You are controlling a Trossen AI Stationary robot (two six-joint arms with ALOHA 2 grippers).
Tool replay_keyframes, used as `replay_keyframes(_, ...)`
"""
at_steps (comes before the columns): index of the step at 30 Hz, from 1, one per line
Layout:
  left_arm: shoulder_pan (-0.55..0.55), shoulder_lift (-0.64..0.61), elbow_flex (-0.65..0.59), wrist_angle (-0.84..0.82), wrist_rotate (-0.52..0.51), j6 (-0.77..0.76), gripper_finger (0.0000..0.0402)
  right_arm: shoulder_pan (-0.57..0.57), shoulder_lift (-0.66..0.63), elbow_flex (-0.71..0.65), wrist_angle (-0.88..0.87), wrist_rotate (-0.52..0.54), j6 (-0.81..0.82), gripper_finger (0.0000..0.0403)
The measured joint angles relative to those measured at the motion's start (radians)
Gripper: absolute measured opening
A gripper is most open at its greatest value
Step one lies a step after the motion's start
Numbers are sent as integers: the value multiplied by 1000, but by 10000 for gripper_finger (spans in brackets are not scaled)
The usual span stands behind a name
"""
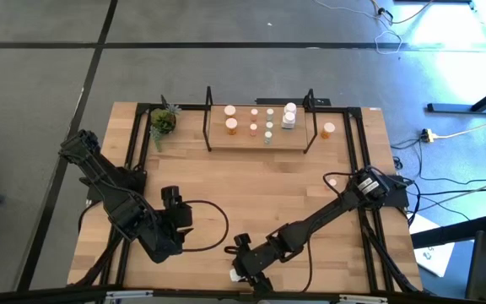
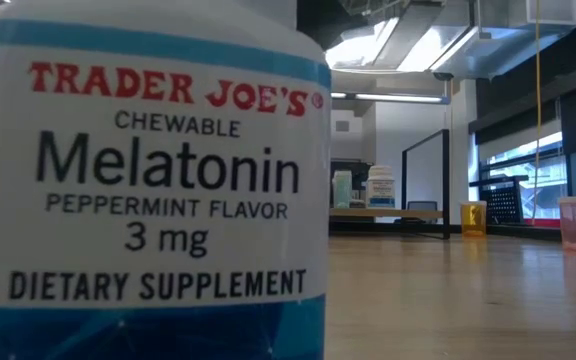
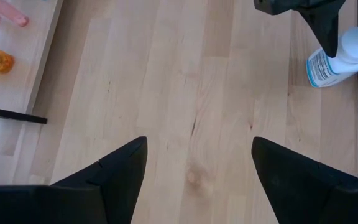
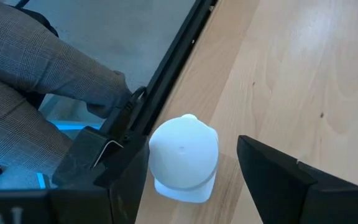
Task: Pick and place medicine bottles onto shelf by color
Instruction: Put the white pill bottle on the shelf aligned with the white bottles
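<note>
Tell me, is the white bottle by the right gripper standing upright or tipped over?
Upright. The right wrist view looks down on the white bottle's round cap between the right gripper's open fingers, and the low view shows its label level.

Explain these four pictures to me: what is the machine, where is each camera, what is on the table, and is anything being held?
Two dark robot arms work at a wooden table. The overhead picture shows everything: a shelf at the far side carrying small medicine bottles, a potted plant beside it, and an orange bottle off the shelf.

The table-height camera is mostly blocked by a white melatonin bottle standing close to it.

The other two cameras sit on the wrists. The left gripper hangs open over bare wood. The right gripper has its open fingers either side of that bottle's white cap, near the table's front edge. Nothing is lifted yet.
</note>
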Motion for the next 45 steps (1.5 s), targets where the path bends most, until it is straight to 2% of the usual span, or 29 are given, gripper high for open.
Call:
replay_keyframes(14, 0, 0, 0, 0, 0, 16, 284, -3, -7, 1, -8, -5, -43, 248)
replay_keyframes(21, 4, 0, 0, -1, 0, 26, 284, -3, -10, 51, -106, -5, -47, 248)
replay_keyframes(45, 4, 0, -1, -3, 0, 26, 284, -3, 21, 53, -66, -7, -65, 248)
